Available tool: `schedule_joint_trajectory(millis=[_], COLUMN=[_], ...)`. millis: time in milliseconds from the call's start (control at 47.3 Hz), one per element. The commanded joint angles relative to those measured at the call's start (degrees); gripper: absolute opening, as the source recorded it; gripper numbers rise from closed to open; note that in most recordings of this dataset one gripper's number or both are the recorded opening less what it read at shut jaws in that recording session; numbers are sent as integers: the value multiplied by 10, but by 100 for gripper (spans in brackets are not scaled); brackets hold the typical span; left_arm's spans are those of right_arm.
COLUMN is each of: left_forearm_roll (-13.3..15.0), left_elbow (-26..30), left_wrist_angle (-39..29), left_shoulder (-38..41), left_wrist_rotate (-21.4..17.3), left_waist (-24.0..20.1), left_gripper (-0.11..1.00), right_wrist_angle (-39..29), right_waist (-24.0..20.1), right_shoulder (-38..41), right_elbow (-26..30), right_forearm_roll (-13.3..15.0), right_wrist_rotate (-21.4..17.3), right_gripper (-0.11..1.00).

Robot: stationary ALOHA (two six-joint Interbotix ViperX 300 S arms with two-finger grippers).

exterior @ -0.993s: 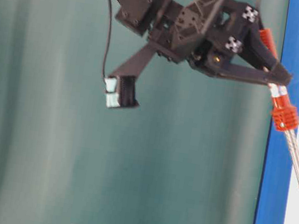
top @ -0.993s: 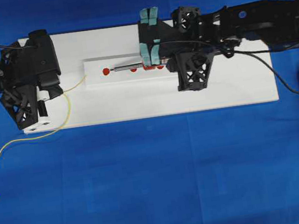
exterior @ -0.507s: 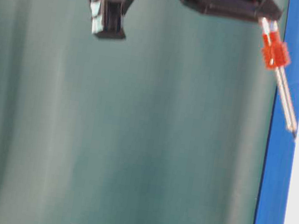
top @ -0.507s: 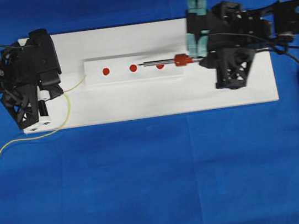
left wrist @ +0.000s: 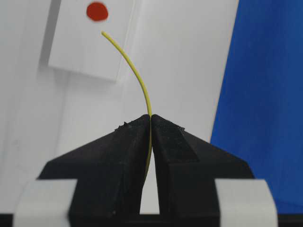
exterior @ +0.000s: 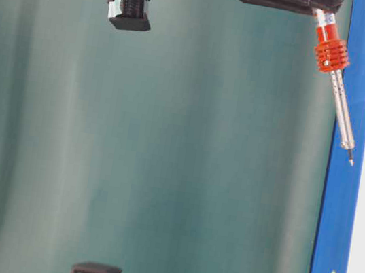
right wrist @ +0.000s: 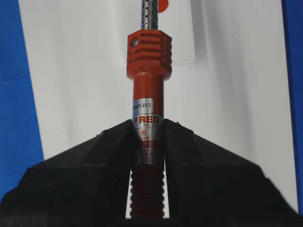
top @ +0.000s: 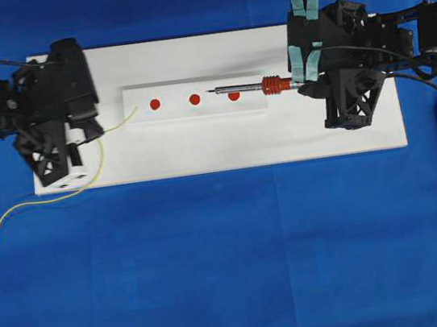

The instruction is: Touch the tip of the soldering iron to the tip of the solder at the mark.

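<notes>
Solder (left wrist: 134, 71), a very thin yellow wire with loose trailing curls, looks light and limp: I judge it bends at the slightest push, so it is best held close to its free end, which is how the left gripper (left wrist: 150, 117) has it, black jaws pinched tight on the wire with only a short arc standing out ahead. That arc curves up and to the left in the left wrist view, its tip just short of a red round mark (left wrist: 97, 11) on the raised white strip (top: 195, 111); from overhead the wire (top: 119, 122) points rightward toward the strip's left end while the rest trails off over the flat white board (top: 201, 154) onto the blue cloth (top: 232, 259). The soldering iron (right wrist: 148, 118), a slim pen-like tool with a red body, orange-red ribbed collar and thin perforated metal shaft, looks rigid and light; its plastic handle behind the collar is the sensible place to hold it, and the right gripper (right wrist: 147, 130) is clamped there, jaws closed on the printed label. Its long axis lies along the strip in the overhead view, dark tip (top: 209, 92) pointing left between the middle and right marks; from table level the iron (exterior: 335, 87) slants tip-down and clear of the surface. Iron tip and solder tip are well apart, facing each other.
</notes>
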State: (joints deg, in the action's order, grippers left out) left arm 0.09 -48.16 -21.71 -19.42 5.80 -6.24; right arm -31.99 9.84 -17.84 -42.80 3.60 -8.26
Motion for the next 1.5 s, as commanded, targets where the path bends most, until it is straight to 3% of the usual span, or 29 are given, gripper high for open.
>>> schedule_joint_trajectory(millis=[0, 465, 1479], left_forearm_roll=[-1, -1, -1], left_elbow=[26, 143, 131], left_wrist_angle=[13, 55, 59], left_shoulder=[18, 160, 191], left_wrist_rotate=[3, 3, 23], left_waist=[0, -2, -9], left_gripper=[2, 2, 2], right_wrist_angle=[7, 11, 31], right_waist=[1, 1, 0], right_shoulder=[-6, 0, 40], right_elbow=[5, 2, 14], right_forearm_roll=[2, 2, 2], right_wrist_rotate=[-1, -1, -1], right_gripper=[6, 7, 7])
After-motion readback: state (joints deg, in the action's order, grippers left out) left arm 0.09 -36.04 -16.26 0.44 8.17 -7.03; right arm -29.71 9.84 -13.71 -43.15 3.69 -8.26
